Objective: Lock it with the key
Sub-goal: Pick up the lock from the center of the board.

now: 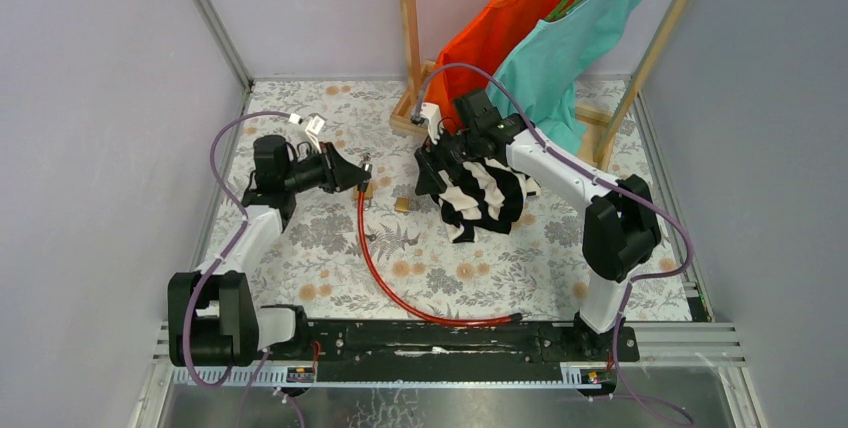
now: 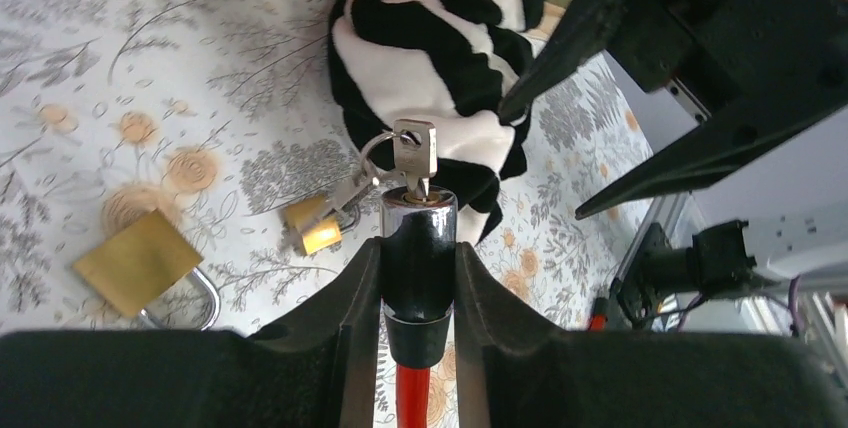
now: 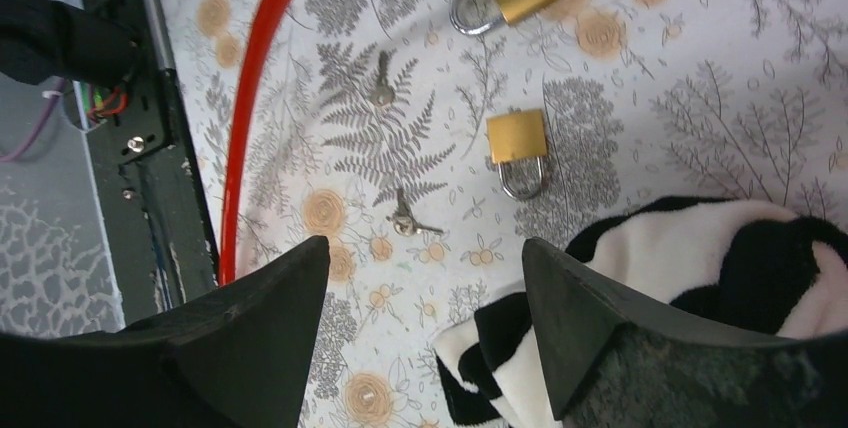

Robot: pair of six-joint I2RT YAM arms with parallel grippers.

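key (image 2: 415,153): tiny, light, stiff, slick metal. It's stuck in the top of the lock barrel (image 2: 418,228), dead centre of the left wrist view. I'd pinch the flat head by its faces.
left pincer (image 2: 418,253): clamped on the lock barrel, reaching sideways well above the worktop (image 1: 330,248).
right pincer (image 3: 425,253): spread wide, empty, tilted down, right of the key.

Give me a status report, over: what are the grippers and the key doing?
Left gripper shut on cable lock. Right gripper open, empty. Key stuck in the lock's end. Striped cloth lies just beyond the key.
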